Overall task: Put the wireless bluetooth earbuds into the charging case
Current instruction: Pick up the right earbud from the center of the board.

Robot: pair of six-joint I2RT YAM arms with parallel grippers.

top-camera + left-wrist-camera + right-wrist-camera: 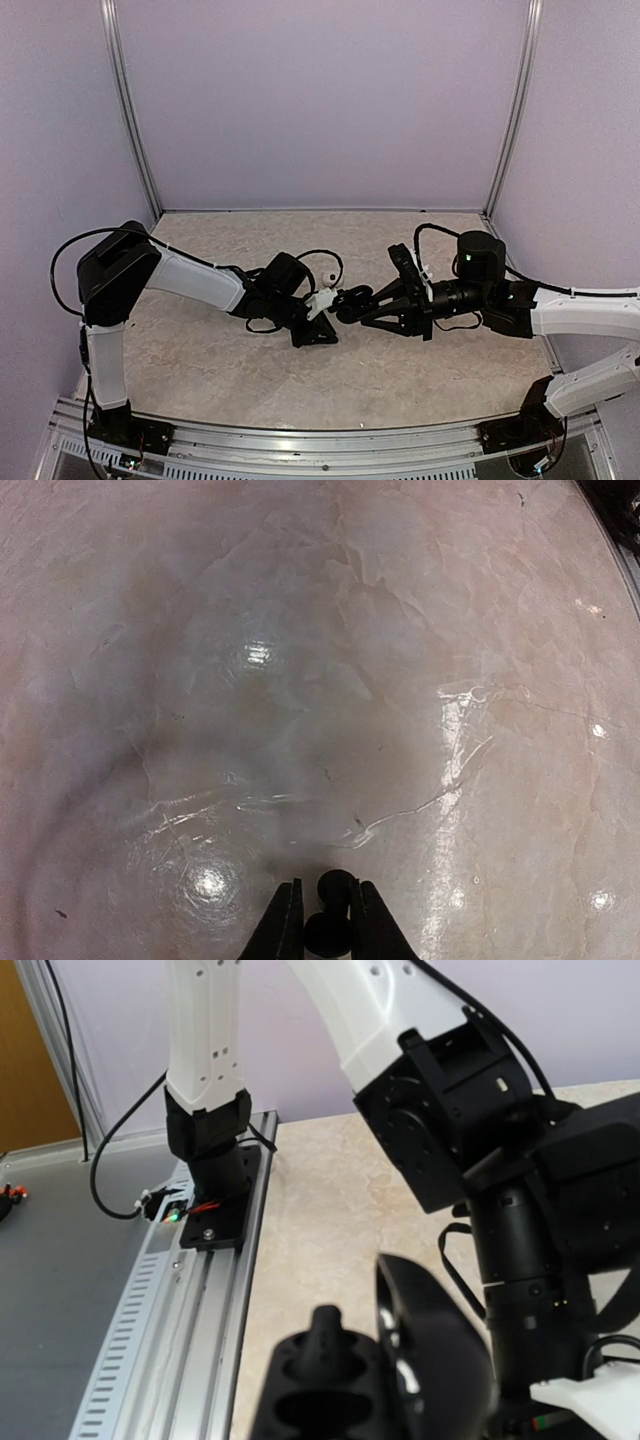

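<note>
**Now: one earbud pinched on the left, case held up on the right**

Here I have both arms reaching in over the middle of the table (300, 680), their tips nearly meeting in the overhead view, the left one down at the surface, the right one held up.

The left gripper (325, 888) is pressed in on an earbud (330, 915). In my left wrist view the two dark fingers (285, 930) sit tight against either side of the small glossy black bud, which pokes out just past the fingertips. Under it I see only the pale, marbled tabletop with lamp glare, close below.

The right gripper (352, 300) carries the charging case (420, 1360), lifted off the table. The case fills the bottom of my right wrist view and hides the fingers, so I judge the grip from the overhead view, where the jaws close in on a small dark thing. The case is open, its shiny black lid standing up on the right. What looks like the other earbud (325, 1328) stands in the tray. It is too blurred for me to say whether it is fully seated.
</note>
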